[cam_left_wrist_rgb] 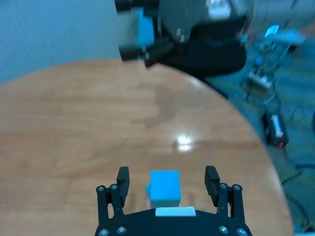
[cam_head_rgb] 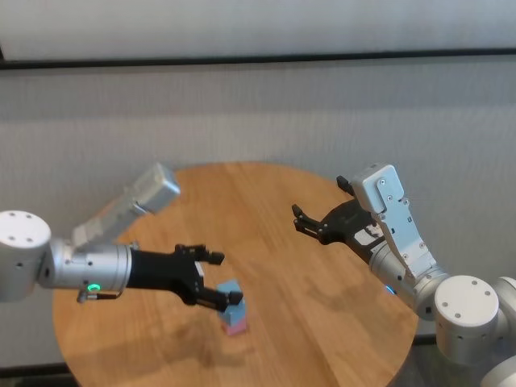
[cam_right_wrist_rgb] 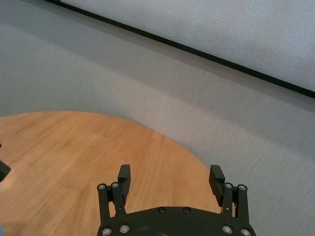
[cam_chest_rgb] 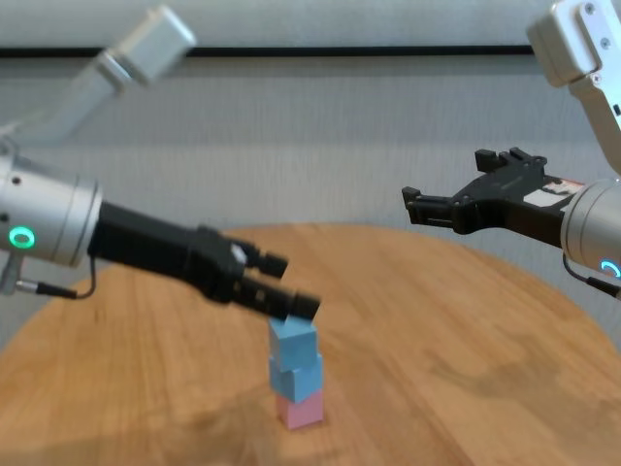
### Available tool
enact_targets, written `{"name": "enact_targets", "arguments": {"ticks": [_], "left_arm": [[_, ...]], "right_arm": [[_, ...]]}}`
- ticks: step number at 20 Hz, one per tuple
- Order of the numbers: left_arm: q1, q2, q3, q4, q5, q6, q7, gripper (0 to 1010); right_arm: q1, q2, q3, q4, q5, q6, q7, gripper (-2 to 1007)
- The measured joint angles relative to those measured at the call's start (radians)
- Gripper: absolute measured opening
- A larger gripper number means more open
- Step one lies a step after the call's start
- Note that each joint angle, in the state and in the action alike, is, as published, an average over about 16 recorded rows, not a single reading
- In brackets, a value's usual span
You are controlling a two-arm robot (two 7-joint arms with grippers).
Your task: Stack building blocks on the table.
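The three building blocks stand as one stack on the table (cam_head_rgb: 339, 322): a pale pink block (cam_chest_rgb: 301, 410) at the bottom, a light blue block (cam_chest_rgb: 296, 375) on it, and a second light blue block (cam_chest_rgb: 292, 339) on top. The stack also shows in the head view (cam_head_rgb: 231, 294). My left gripper (cam_chest_rgb: 284, 284) is open at the level of the top block's upper edge. In the left wrist view its fingers (cam_left_wrist_rgb: 123, 178) stand apart on either side of the top blue block (cam_left_wrist_rgb: 165, 187), with a gap on each side. My right gripper (cam_head_rgb: 301, 219) is open and empty, held high over the table's right side.
The round wooden table (cam_chest_rgb: 485, 340) reaches well past the stack's front. A grey wall (cam_head_rgb: 258, 113) stands behind it. Cables and equipment lie on the floor beyond the table's edge (cam_left_wrist_rgb: 275, 130).
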Motion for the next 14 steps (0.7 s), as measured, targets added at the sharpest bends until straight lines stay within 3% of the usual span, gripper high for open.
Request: {"name": "enact_targets", "arguments": {"ticks": [9, 14], "left_arm": [[0.086, -0.011, -0.152, -0.044, -0.155, -0.088, 0.123, 1003], [0.123, -0.015, -0.207, -0.064, -0.192, -0.13, 0.191, 1003]], "right_arm": [[0.0, 0.0, 0.0, 0.0, 0.0, 0.0, 0.0, 1005], [0.0, 0.0, 0.0, 0.0, 0.0, 0.0, 0.0, 1005]]}}
